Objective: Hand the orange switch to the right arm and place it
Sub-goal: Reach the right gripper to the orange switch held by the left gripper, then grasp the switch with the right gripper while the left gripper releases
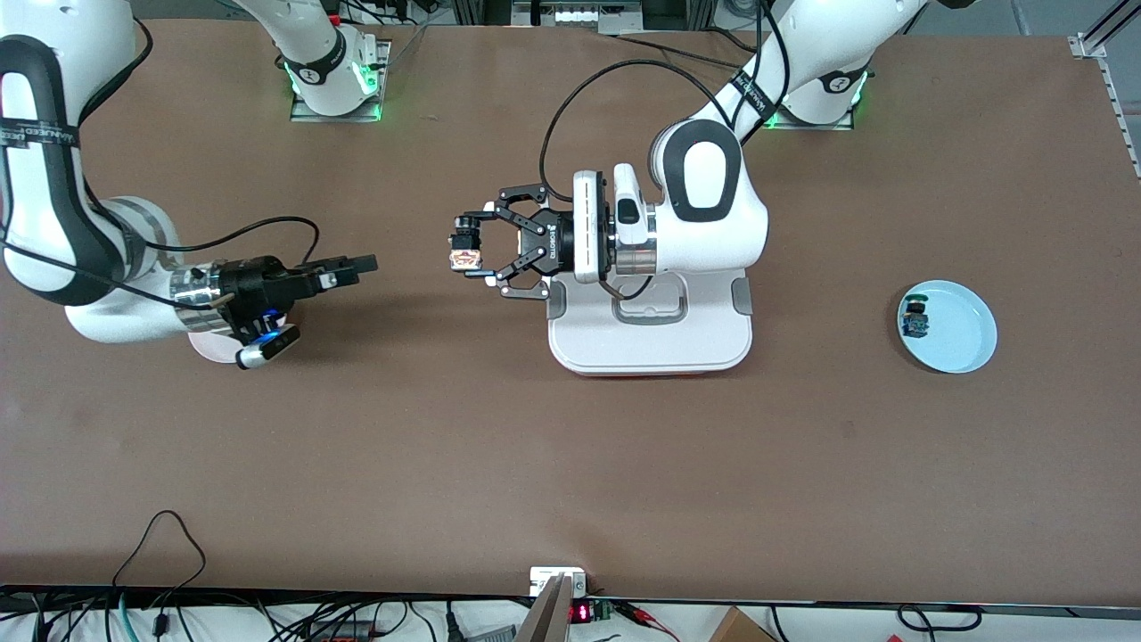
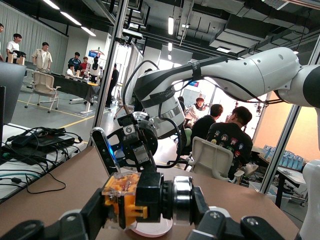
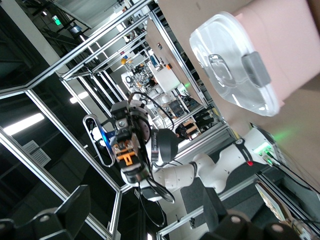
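Left gripper (image 1: pixel 471 252) grips orange switch (image 1: pixel 464 259); right gripper (image 1: pixel 357 267) seemingly open.

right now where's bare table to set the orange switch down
The left gripper holds the orange switch in the air. The table is bare nearer the camera than the white lidded container, and between that container and the blue plate. It is crowded around the right gripper, over a pink plate.

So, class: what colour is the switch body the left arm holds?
Orange-yellow switch body, clearest in the left wrist view.
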Robot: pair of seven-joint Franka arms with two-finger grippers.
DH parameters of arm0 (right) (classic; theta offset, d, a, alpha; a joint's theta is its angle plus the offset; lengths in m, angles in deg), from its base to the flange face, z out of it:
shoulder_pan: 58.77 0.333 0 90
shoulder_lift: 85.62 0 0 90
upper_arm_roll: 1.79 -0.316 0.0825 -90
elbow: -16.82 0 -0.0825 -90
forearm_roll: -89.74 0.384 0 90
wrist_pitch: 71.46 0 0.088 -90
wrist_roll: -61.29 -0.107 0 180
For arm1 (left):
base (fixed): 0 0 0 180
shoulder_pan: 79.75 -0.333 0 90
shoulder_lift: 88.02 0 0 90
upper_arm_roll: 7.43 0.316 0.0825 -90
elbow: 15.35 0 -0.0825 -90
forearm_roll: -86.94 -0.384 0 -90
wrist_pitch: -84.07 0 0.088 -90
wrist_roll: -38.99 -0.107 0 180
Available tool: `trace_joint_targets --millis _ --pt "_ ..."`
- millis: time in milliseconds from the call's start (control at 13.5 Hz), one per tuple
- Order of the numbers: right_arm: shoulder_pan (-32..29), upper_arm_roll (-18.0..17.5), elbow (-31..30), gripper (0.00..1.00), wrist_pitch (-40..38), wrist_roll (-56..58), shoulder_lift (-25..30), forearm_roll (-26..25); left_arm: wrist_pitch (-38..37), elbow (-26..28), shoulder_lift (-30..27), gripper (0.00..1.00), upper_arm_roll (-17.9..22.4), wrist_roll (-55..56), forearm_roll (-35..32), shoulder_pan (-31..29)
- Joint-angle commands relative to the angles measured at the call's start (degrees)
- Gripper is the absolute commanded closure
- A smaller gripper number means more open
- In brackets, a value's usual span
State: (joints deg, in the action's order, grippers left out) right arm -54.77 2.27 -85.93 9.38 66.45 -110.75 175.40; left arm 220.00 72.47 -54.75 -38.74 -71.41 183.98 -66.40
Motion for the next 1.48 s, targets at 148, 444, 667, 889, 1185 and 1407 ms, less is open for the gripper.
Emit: trace_joint_targets --millis 148,444,667,889,1185,1407 --pt "0.65 -4.23 -2.63 0.0 7.05 -0.24 4.74 3.11 0.03 -1.33 0.75 0.99 -0.07 -1.75 0.87 0.09" --pt "4.78 -4.93 -2.63 0.0 12.4 -0.32 5.53 3.29 0.03 -1.33 0.75 0.99 -0.07 -1.83 0.87 0.09" --pt "6.28 -6.86 -2.63 0.02 15.13 -4.08 6.14 3.29 0.03 -1.33 0.75 0.99 -0.07 -1.83 0.78 0.09" --pt "6.28 -7.84 -2.63 0.02 15.94 -5.24 6.67 3.38 0.03 -1.33 0.75 0.99 -0.07 -1.83 0.78 0.09" --pt "6.81 -7.93 -3.07 0.07 15.85 -5.07 6.67 3.29 0.03 -1.33 0.75 0.99 -0.07 -1.92 0.78 0.09" --pt "6.37 -7.93 -3.42 0.23 15.23 -4.19 6.5 3.29 0.03 -1.33 0.75 0.99 -0.07 -1.92 0.78 0.09"
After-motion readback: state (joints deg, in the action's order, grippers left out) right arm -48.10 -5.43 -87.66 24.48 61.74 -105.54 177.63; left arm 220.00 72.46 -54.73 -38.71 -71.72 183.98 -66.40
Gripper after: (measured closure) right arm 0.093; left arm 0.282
